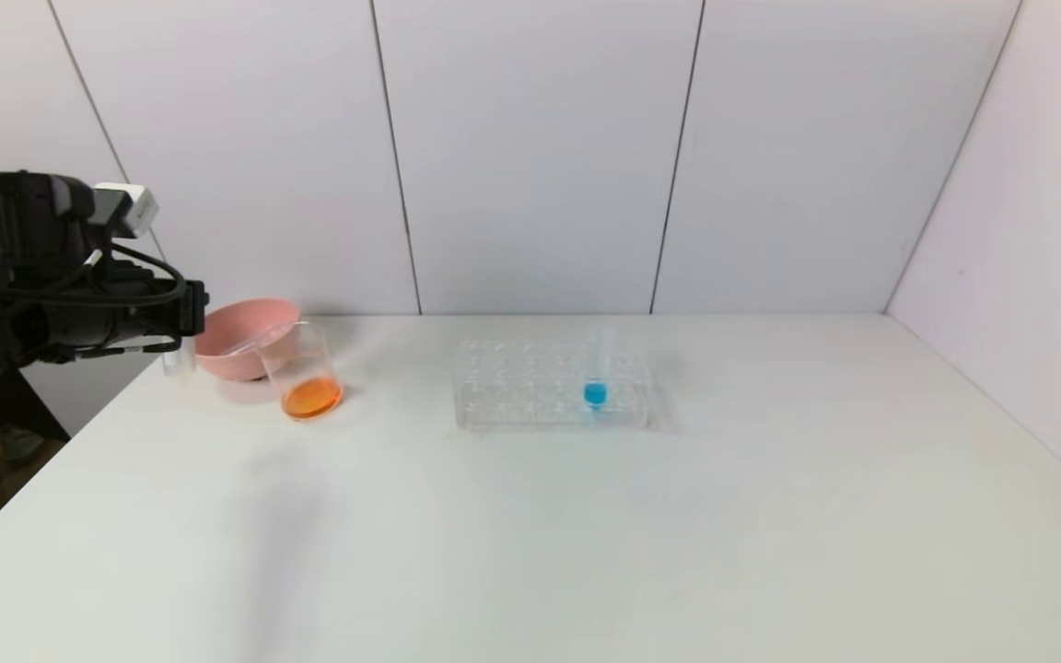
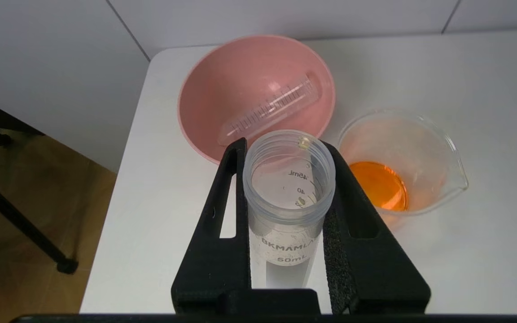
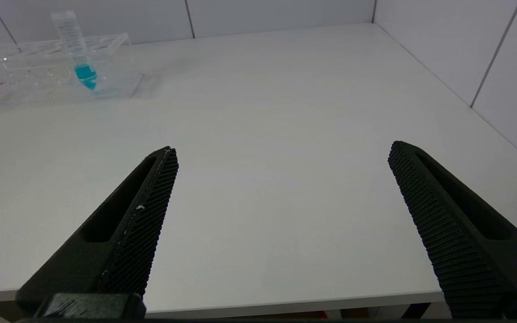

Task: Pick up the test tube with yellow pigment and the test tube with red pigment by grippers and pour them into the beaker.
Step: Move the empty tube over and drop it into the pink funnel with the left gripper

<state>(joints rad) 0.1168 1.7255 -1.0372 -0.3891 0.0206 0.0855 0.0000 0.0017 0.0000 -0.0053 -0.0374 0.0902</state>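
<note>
Orange liquid is seen in the beaker [image 1: 302, 371] beside the pink bowl [image 1: 240, 337] at the table's far left. An emptied tube [image 2: 289, 188] is clamped upright by the left gripper [image 2: 285, 179]; another lies in the bowl. The right gripper [image 3: 281, 179] is spread wide above bare table

Left claw [image 1: 182, 322] fingertips hidden in head view; held tube [image 1: 178, 359] barely discernible. Right claw [image 3: 281, 157] base cut off by frame edge. Rack [image 3: 52, 67] cropped at the edge.
</note>
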